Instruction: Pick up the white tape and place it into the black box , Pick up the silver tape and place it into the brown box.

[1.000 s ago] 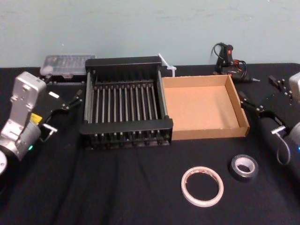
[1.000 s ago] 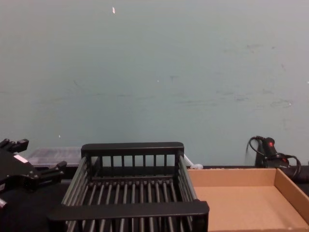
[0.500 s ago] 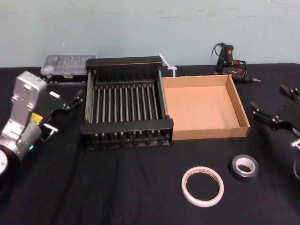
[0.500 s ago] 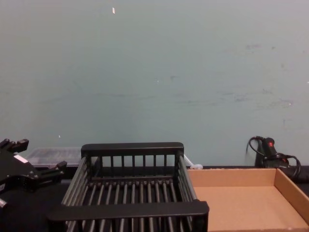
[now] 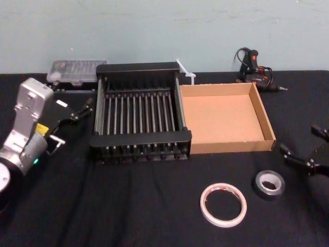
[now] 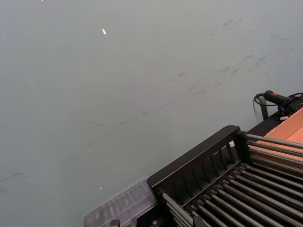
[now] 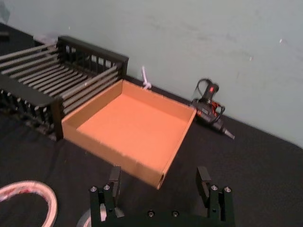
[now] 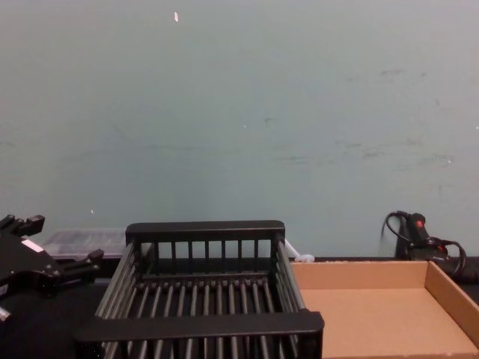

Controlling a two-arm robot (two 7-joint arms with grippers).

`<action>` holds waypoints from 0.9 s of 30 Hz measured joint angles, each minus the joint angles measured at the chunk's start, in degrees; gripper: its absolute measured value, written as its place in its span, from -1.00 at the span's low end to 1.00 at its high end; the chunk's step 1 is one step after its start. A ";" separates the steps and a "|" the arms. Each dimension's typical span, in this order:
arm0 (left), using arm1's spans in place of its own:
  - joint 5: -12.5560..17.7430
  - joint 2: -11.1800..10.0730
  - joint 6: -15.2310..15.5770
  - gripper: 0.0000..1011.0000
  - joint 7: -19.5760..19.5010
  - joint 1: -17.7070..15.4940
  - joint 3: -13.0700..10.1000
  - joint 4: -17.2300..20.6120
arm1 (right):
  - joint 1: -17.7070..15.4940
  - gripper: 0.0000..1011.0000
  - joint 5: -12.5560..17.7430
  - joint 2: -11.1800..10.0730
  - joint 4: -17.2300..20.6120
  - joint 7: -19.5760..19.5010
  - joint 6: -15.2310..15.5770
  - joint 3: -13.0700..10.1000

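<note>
The silver tape (image 5: 269, 184), laid flat before the brown box (image 5: 231, 146) beside the white tape (image 5: 223, 205), is judged light and rigid, best pinched across one wall by the spread right gripper (image 5: 297, 139) nearby; the left gripper (image 5: 73, 123) is parked, spread

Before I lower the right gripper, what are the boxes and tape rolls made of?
Black box: likely moulded plastic, matte, slatted bars.
Brown box: cardboard, tan, matte, thin folded walls.
White tape: paper or film, pale band with red-orange print.
Silver tape: dull dark grey backing, paler core, probably cloth duct tape.
Right gripper hangs open right of it; left gripper is parked by the black box.
</note>
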State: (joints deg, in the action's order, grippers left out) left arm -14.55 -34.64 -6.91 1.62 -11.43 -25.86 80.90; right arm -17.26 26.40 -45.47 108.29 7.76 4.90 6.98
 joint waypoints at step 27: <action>0.00 0.00 0.00 0.98 0.00 0.00 0.00 0.00 | -1.09 0.98 1.76 2.92 -1.95 4.26 9.42 -0.72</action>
State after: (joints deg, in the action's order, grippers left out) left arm -14.55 -34.65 -6.91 1.62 -11.43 -25.86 80.90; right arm -18.35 28.16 -42.55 106.34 12.02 14.32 6.26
